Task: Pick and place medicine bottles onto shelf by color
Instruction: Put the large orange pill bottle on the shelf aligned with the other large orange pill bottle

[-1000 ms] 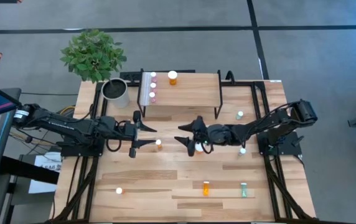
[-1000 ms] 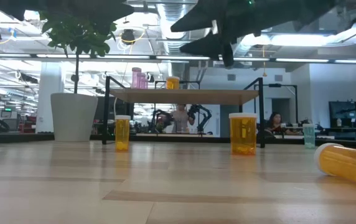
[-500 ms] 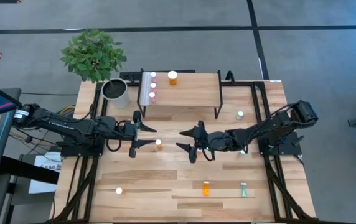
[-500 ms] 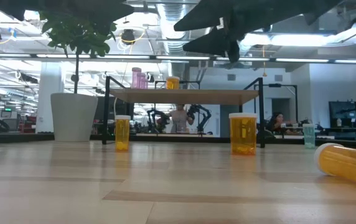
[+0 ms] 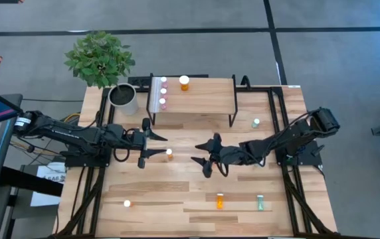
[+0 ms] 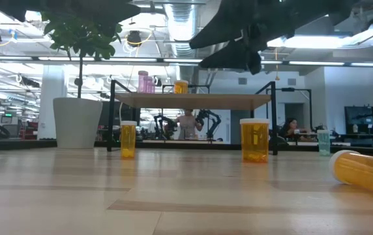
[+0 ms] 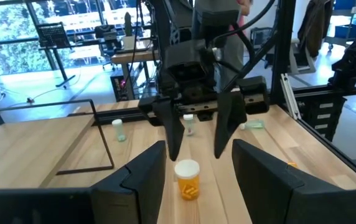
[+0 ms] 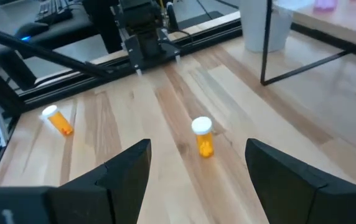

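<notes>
Right claw (image 5: pixel 203 155) hangs above mid tabletop, fingers spread wide, nothing held. Left claw (image 5: pixel 145 139) faces it from the other side, fingers apart too, empty, parked.

Key relation: small orange bottle (image 5: pixel 169 154) stands upright, white cap up, between the two claws. From right claw it lies straight ahead, toward the left arm; right wrist view has it centred between the fingers (image 8: pixel 201 137), but farther off, not yet between them. Long axis vertical, so a level side grip fits, judged. Left claw is about as near, maybe nearer; left wrist view shows a different, wider orange bottle (image 7: pixel 187 178), farther off below right claw. Which arm takes it: can't tell. Right claw sits well above the tabletop in low view (image 6: pixel 238 47), so prob needs to drop + advance first.

Other bottles: orange one lying on its side near front edge (image 5: pixel 220 200), green one beside it (image 5: pixel 260 202), white-capped one front left (image 5: pixel 127 204), green one right of shelf (image 5: pixel 256 123); another stands below right claw.

Shelf (image 5: pixel 203 99) at back centre: larger orange bottle (image 5: pixel 185 82) on it, pink bottles (image 5: pixel 163 91) in a row along its white strip. Sorting partly done, several left.

Tabletop (image 5: pixel 177 189) light wood planks, black frame. Plant pot (image 5: pixel 123 98) w/ leafy plant at back left. Room: grey floor; low view shows open lab, ceiling lights, ppl seated far back, small.
</notes>
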Controlling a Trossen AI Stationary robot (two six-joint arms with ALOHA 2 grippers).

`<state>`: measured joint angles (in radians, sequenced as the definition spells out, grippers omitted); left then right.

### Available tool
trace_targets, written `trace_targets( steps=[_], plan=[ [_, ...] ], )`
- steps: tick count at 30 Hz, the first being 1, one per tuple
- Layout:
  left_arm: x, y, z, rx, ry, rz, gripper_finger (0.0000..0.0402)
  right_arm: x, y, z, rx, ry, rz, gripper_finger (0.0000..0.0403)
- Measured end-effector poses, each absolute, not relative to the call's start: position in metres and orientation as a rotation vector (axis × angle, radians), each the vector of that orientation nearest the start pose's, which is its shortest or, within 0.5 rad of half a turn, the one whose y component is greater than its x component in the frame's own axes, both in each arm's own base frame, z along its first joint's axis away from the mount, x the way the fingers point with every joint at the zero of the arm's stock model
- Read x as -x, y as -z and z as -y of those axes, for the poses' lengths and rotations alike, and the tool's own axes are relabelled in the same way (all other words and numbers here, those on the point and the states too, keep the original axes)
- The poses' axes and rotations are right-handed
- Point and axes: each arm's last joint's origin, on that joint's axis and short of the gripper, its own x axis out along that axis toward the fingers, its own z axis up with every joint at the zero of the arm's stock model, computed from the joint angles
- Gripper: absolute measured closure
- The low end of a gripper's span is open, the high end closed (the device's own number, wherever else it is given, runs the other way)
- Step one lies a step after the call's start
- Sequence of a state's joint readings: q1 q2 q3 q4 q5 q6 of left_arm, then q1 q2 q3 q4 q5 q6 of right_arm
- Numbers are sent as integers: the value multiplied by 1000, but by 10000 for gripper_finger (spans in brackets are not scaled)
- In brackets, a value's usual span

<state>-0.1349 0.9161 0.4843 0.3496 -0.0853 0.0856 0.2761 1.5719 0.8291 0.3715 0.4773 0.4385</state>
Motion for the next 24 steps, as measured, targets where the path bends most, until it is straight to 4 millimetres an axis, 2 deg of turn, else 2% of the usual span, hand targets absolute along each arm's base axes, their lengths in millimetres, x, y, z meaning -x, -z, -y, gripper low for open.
trace_targets(
  steps=[12, 15, 21, 24],
  plan=[
    [-197, -261, 24, -100, 45, -58, 229, -309, -197, -89, -261, 264, -458, 117],
    [-186, -267, 22, -110, 40, -52, 229, -304, -191, -90, -274, 285, -523, 117],
    [-155, -281, 15, -94, -78, -19, 229, -295, -180, -89, -328, 353, -635, 117],
    [-145, -280, 14, -87, -76, 17, 229, -292, -177, -88, -326, 374, -672, 117]
  ],
)
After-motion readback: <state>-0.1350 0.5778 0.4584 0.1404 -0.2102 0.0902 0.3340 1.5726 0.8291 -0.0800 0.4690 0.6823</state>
